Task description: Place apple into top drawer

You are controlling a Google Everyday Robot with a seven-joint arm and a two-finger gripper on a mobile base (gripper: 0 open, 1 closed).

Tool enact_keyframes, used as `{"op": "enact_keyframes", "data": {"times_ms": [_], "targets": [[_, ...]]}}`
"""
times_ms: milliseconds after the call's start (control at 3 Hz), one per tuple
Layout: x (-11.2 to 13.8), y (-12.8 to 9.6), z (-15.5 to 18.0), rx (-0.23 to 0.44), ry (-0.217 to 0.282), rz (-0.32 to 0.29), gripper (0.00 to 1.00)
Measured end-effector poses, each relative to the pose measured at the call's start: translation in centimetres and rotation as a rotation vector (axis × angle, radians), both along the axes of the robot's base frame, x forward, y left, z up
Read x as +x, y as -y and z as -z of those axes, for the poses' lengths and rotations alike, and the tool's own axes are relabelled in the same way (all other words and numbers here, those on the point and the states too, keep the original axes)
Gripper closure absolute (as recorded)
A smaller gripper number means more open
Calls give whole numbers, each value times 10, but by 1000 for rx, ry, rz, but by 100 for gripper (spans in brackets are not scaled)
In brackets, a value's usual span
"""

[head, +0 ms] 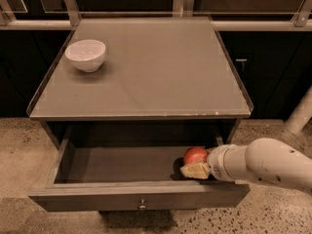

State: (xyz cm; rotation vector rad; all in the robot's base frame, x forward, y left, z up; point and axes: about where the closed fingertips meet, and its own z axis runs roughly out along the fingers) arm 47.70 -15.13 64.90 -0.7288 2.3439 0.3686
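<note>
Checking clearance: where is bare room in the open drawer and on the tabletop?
Top drawer: bare from left wall to the apple; right end crowded by apple and end effector. Tabletop: bare except the white bowl, back left.

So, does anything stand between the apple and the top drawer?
Nothing visible does. The top drawer is pulled open, and the apple is already inside it at its right end, right against the gripper.

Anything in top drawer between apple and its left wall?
No: the top drawer floor there is bare, camera view. End effector is at the apple, right end.
</note>
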Motion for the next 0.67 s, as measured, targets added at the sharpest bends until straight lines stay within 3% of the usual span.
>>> {"op": "enact_keyframes", "data": {"times_ms": [333,667], "targets": [[0,0,0,0,0,0,0],[0,0,0,0,0,0,0]]}}
